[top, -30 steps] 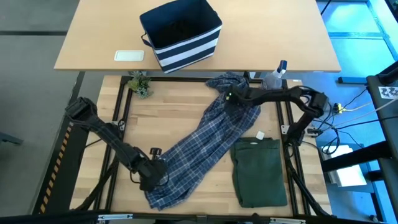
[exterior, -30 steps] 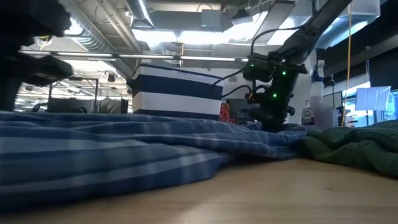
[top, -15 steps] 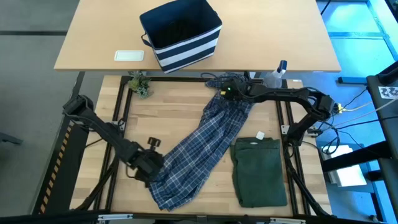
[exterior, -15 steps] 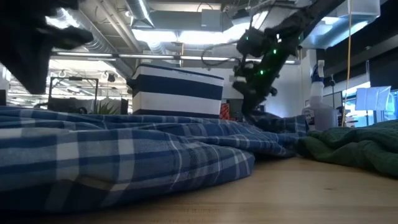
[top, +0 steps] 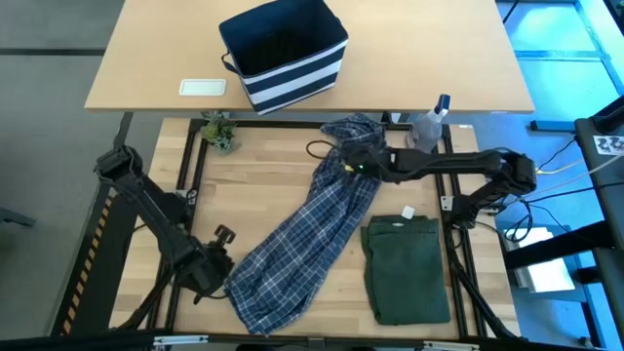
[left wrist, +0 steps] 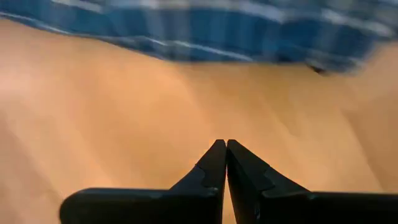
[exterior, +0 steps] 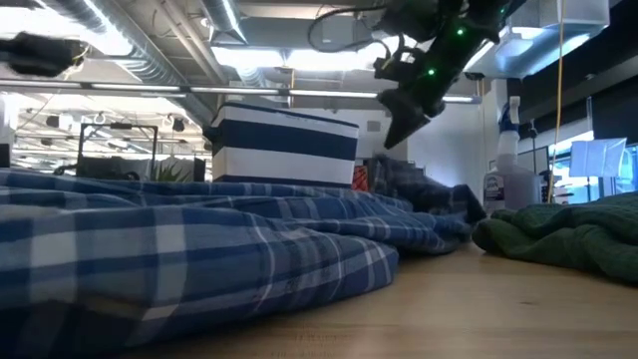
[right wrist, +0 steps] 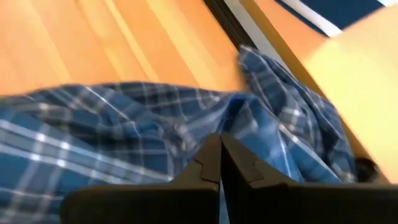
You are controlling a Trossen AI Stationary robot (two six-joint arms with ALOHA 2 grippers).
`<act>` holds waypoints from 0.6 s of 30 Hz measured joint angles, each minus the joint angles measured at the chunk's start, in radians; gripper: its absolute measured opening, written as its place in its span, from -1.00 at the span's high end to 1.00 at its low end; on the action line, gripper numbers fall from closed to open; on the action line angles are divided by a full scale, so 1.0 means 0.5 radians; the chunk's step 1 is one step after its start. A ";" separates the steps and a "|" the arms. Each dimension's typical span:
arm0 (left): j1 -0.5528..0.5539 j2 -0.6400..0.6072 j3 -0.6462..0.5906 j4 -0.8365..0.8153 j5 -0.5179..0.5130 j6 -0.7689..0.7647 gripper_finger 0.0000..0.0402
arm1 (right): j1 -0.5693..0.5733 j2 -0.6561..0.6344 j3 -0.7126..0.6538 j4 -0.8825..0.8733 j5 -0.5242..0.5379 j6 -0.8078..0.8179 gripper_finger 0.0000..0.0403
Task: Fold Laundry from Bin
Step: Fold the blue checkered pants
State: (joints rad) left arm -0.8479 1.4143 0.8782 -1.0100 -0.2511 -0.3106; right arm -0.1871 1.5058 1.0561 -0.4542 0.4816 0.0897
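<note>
Left gripper (top: 216, 261) sits low over the bare wood near the front left corner of the table, just beside the near end of the blue-and-white plaid cloth shirt (top: 310, 232). In its wrist view the 2 dark fingers (left wrist: 211, 167) are pressed tip to tip with nothing between them, only light wooden table (left wrist: 124, 106) ahead and the plaid hem across the far side. No cloth in that grip.

Right gripper (top: 349, 161) hangs above the far half of the shirt, toward the back edge of the table. Its wrist view shows the 2 fingers (right wrist: 211, 163) closed together as well, plaid folds right beneath them; no fabric is pinched between the tips, and the low view has this gripper (exterior: 399, 118) raised clear above the cloth.

The shirt runs as 1 long diagonal band from the back edge, where it bunches up, down toward the front left. The dark olive-green cloth garment (top: 406, 269) lies folded in a neat rectangle by the front right corner, just beside the shirt. The boxy navy-blue fabric bin with white stripes (top: 286, 53) stands on the separate tabletop beyond the back edge, well apart from both grippers.
</note>
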 joint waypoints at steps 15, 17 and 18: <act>-0.059 0.125 -0.150 0.533 0.103 0.508 0.21 | -0.031 -0.020 0.000 -0.132 0.205 0.020 0.69; -0.078 0.191 -0.162 0.523 0.066 0.649 0.18 | -0.031 -0.020 0.000 -0.133 0.205 0.019 0.65; -0.087 0.220 -0.163 0.519 0.036 0.717 0.17 | -0.031 -0.020 0.000 -0.133 0.205 0.019 0.64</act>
State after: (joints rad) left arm -0.8915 1.5241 0.7967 -0.7502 -0.2332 0.0479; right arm -0.2028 1.4956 1.0561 -0.5205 0.5842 0.0990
